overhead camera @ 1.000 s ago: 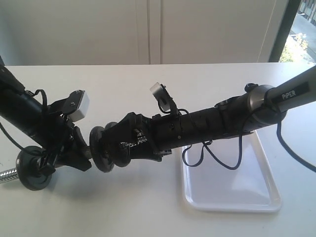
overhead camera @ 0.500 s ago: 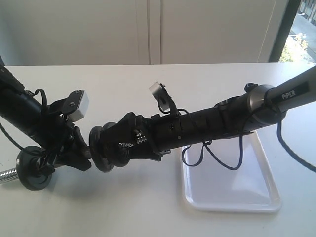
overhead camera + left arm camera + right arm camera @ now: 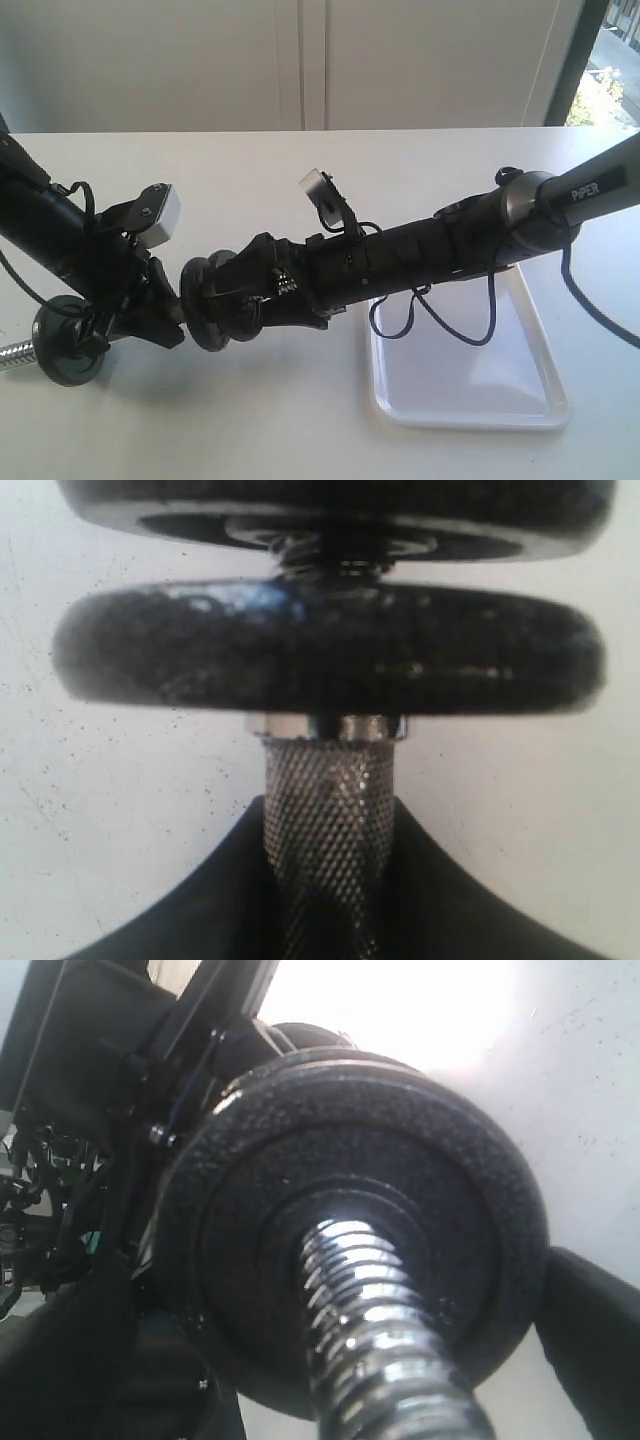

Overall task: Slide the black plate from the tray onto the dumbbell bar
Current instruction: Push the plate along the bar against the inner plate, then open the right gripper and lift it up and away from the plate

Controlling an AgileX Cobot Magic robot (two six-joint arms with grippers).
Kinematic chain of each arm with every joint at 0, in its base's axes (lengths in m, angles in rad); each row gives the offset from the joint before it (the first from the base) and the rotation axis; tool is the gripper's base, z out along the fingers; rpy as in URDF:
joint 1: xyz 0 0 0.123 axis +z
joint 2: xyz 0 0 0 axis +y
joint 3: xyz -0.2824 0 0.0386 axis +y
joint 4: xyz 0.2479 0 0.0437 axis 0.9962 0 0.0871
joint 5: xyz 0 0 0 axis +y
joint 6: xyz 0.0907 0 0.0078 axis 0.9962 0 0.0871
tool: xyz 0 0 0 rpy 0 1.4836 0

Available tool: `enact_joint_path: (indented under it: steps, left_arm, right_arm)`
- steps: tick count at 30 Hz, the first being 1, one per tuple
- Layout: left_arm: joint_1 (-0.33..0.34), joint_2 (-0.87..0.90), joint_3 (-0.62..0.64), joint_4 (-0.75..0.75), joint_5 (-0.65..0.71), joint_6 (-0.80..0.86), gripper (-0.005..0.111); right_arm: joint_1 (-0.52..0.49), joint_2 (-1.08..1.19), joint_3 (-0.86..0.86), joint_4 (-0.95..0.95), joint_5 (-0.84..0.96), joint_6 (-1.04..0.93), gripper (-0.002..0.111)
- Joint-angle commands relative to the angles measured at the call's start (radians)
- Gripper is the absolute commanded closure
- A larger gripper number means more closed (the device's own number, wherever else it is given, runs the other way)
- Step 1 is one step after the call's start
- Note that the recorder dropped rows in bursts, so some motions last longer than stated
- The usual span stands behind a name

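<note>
Right pincer (image 3: 218,300) edged left, open around the black plate (image 3: 440,1190), now on the dumbbell bar (image 3: 328,820) running left-right, slightly tilted; left pincer (image 3: 150,312) grips its knurled middle.

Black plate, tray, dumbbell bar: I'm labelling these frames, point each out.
black plate (image 3: 235,1220), right wrist view, front face.
tray (image 3: 480,375), exterior view, bare floor.
dumbbell bar (image 3: 328,820), left wrist view, knurled grip.

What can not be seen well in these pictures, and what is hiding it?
Right wrist view: the black plate hides the dumbbell bar behind it.
Left wrist view: the picture edge cuts off the black plate.
Exterior view: the left gripper covers the bar's middle.
Exterior view: the right arm hides the tray's far end.
</note>
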Motion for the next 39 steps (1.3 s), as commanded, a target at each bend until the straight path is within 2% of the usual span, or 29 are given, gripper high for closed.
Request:
enact_joint_path:
  steps: [1, 17, 25, 37, 39]
  left_arm:
    - [-0.01, -0.037, -0.015, -0.185, 0.064, -0.022, 0.107]
    - [-0.01, -0.037, -0.015, -0.185, 0.064, -0.022, 0.107]
    - [-0.01, -0.037, -0.015, -0.185, 0.064, -0.022, 0.107]
    - [-0.01, -0.037, -0.015, -0.185, 0.064, -0.022, 0.107]
    - [-0.01, -0.037, -0.015, -0.185, 0.064, -0.022, 0.107]
  right_arm:
    - [0.025, -0.016, -0.012, -0.012, 0.151, -0.018, 0.003]
    - [0.022, -0.016, -0.012, -0.012, 0.151, -0.018, 0.003]
    - [-0.034, -0.016, -0.012, -0.057, 0.151, 0.001, 0.003]
    - [-0.074, -0.016, -0.02, -0.273, 0.151, 0.18, 0.004]
    - [-0.074, -0.016, -0.041, -0.32, 0.151, 0.22, 0.01]
